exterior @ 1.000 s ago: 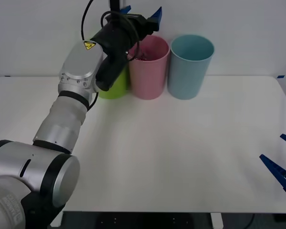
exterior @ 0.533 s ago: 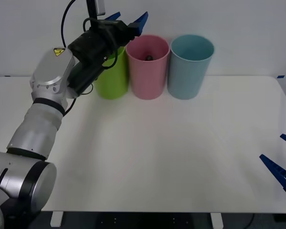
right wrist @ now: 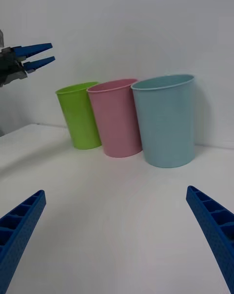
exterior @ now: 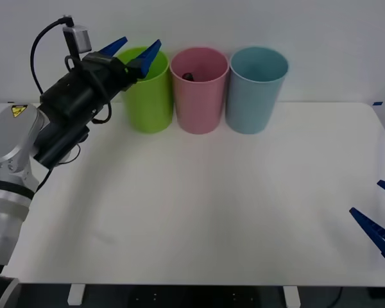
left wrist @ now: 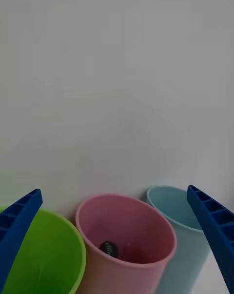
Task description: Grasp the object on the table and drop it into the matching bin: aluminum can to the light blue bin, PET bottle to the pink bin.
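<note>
We saw left gripper point(exterior: 133, 54) above green bin point(exterior: 149, 96), fingers spread wide, holding nothing. Bottle point(left wrist: 109, 248) lay inside pink bin point(exterior: 199, 93), beside blue bin point(exterior: 256, 90). Right gripper point(exterior: 380, 221) waited at table point(exterior: 231, 205) edge, fingers wide apart, empty.

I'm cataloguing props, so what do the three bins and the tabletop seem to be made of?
The lime green bin, pink bin and light blue bin look like thin moulded plastic: uniform colour, thin rolled rims, soft satin sheen. The table looks like a smooth white laminate or coated board, matte, with faint shadows; its core cannot be told.
</note>
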